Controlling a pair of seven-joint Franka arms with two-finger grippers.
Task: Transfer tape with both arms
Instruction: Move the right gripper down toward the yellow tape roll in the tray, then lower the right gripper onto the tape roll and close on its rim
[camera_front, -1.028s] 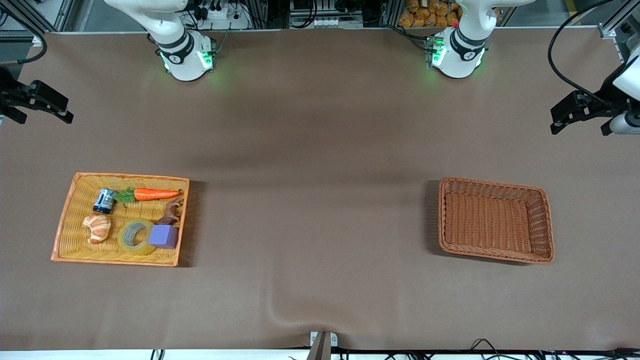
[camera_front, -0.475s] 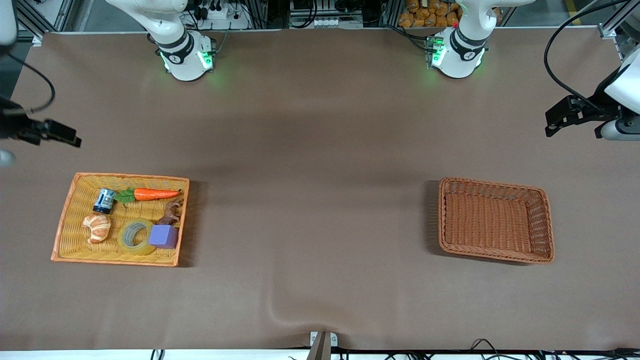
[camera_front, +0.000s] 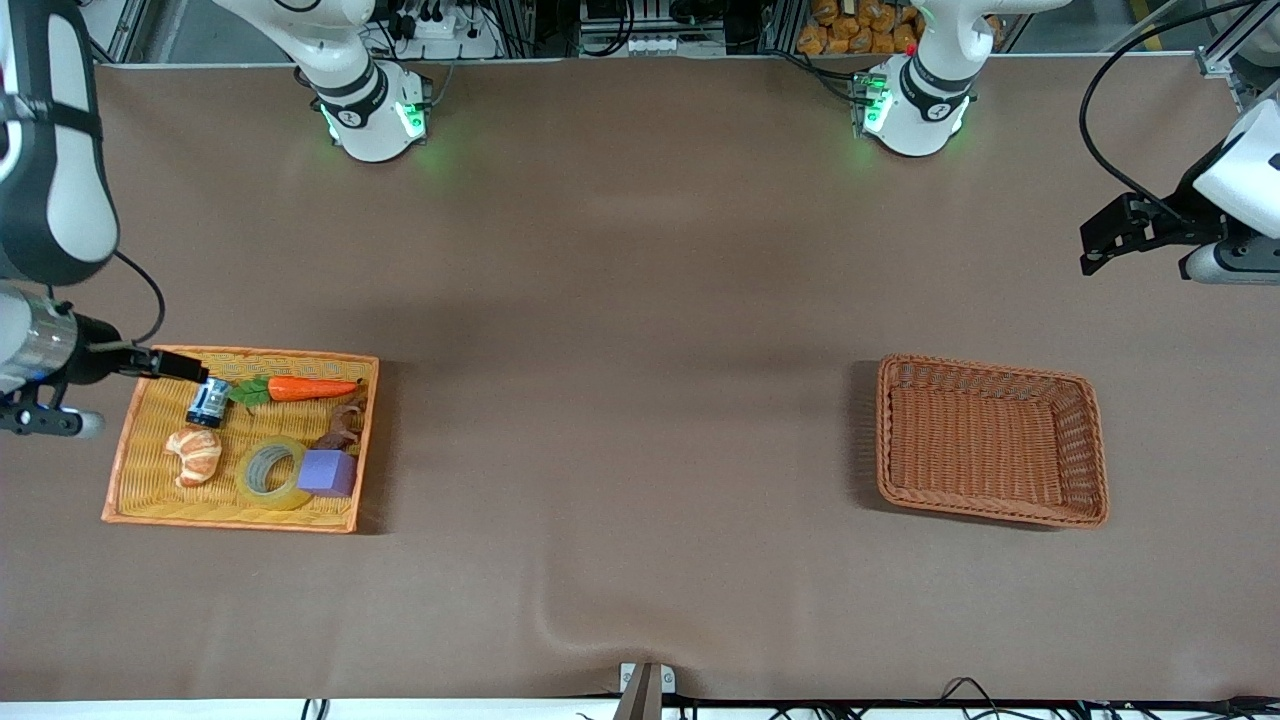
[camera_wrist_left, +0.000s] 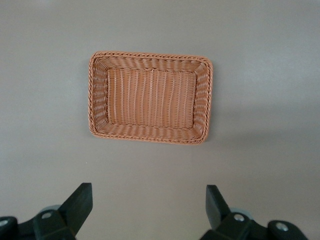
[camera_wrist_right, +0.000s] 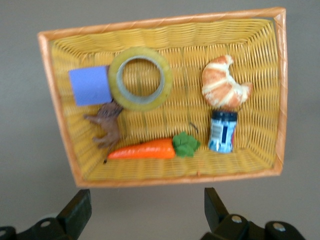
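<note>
Up close, your right wrist view shows the tape (camera_wrist_right: 140, 78) lying flat in the yellow basket (camera_wrist_right: 165, 31), touching the purple cube (camera_wrist_right: 90, 85). Right tool (camera_wrist_right: 145, 212) hangs over that basket's rim, fingers spread wide, empty. Left tool (camera_wrist_left: 148, 205), equally wide and empty, hangs over bare worktop (camera_wrist_left: 45, 165) near the brown basket (camera_wrist_left: 150, 137). Front view crops both arms; the brown figurine (camera_wrist_right: 107, 125) stays indistinct.
</note>
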